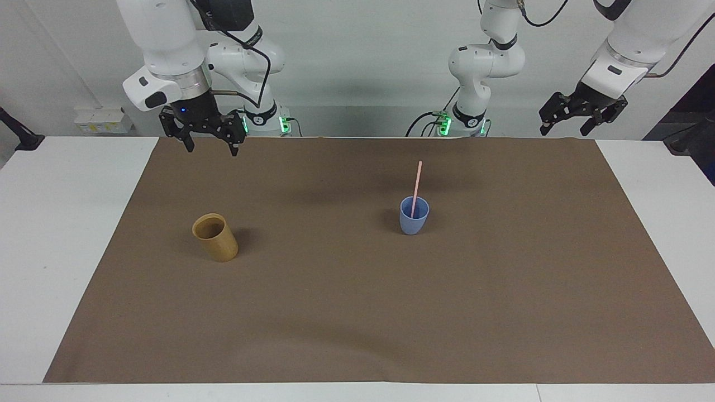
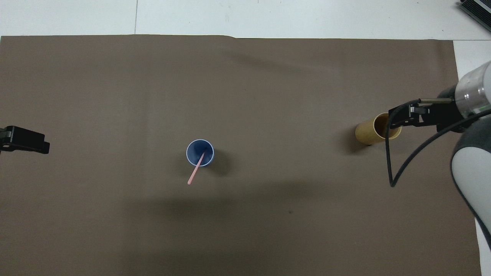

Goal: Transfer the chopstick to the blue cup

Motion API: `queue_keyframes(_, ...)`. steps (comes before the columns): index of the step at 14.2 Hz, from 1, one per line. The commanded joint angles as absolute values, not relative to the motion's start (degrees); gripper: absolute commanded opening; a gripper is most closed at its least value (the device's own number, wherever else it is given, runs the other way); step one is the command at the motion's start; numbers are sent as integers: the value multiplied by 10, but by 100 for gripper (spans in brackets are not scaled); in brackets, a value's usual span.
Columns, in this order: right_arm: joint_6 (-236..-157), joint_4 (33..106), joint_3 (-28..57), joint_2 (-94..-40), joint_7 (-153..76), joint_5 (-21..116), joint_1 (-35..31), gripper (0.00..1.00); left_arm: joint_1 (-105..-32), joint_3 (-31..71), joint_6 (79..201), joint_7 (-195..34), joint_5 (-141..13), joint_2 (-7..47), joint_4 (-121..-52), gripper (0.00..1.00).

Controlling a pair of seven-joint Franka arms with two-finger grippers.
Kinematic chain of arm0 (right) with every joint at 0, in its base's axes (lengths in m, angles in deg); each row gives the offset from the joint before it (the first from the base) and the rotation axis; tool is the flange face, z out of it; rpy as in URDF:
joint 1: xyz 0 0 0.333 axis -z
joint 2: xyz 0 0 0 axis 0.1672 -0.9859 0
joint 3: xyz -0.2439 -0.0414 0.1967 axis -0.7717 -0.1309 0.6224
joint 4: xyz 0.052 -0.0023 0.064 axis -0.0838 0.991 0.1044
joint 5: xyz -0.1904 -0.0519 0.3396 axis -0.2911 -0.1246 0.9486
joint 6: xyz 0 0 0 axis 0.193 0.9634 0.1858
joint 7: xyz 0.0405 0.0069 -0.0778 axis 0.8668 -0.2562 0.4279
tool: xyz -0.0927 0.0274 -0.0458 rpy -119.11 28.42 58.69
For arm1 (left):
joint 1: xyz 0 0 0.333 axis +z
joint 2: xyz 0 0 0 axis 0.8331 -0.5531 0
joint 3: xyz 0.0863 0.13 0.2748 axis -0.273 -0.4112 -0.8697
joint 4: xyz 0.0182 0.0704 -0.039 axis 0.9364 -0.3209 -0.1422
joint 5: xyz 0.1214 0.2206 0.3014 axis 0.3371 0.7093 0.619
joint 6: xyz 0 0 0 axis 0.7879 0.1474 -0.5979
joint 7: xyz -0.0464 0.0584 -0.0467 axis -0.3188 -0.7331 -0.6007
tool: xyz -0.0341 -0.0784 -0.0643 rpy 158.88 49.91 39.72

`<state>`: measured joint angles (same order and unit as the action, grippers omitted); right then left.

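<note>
- Facing view: thin pale pink chopstick (image 1: 416, 188) stands in small light blue cup (image 1: 414, 215).
- Left gripper (image 1: 582, 119) & right gripper (image 1: 210, 139): both wide open, empty, raised over bench.

The chopstick (image 1: 416, 188) stands in the blue cup (image 1: 414, 215), leaning on its rim with most of its length above it, on the brown mat (image 1: 357, 312) covering the desk (image 1: 50, 223). A tan cup (image 1: 215, 237) stands well apart from it, toward the right arm's end. The right gripper (image 1: 209, 146) hangs high over the mat's right side, fingers spread and empty, and the left gripper (image 1: 564, 129) is raised at the left arm's end, open and empty too.
</note>
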<state>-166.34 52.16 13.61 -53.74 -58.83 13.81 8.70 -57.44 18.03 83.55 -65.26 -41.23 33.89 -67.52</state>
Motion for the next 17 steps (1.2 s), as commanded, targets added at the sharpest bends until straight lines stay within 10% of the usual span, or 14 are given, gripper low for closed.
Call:
queue_keyframes(1, -1661, 519, 140, -535, -574, 155, 102, 100, -568, 184, 833, -650, -410, 342, -673, 100)
queue_keyframes(17, -1669, 529, 141, -531, -573, 155, 102, 100, -561, 178, 833, -653, -408, 349, -676, 100)
